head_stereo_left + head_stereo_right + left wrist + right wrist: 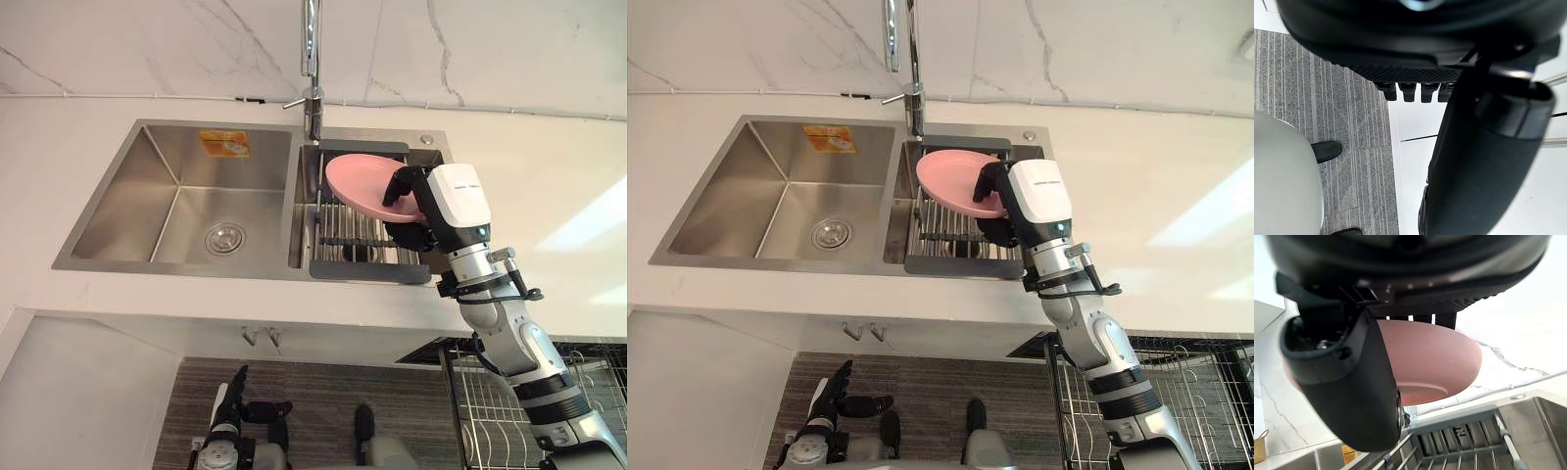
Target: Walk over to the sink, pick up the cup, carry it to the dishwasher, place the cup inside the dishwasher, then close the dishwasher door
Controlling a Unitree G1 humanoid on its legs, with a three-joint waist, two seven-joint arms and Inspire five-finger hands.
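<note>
pink dish (355, 184), shallow and round; no cup in sight. held tilted above the sink's right basin, over the rack (348, 245), apparently clear of it. grasped at the rim toward the sink's right side by the right hand (446, 211): thumb (1347, 391) laid across the underside, fingers (1444, 319) curled over the opposite face, a pinch on the edge only.

handling, as judged: rigid, light to moderate in weight, smooth and probably slippery, more so if wet from the sink. likely plastic or glazed ware; treat as breakable. wide and flat, so prone to swing about a rim pinch and to slide out when tipped. best taken at the rim, thumb on one face and fingers on the other, as gripped now. keep the pinch firm, keep the dish near level or edge-up, avoid quick wrist turns. keep clear of the tap (312, 69) at the back of the sink when lifting out.

rack: dark frame with bars, seated across the right basin. left basin of the sink (118, 201): steel, with a drain. white counter (549, 186) all round the sink. wire basket (490, 401) below and right of the sink, the judged destination. left hand (828, 392) low, below the sink front, fingers relaxed and straight, holding nothing.
</note>
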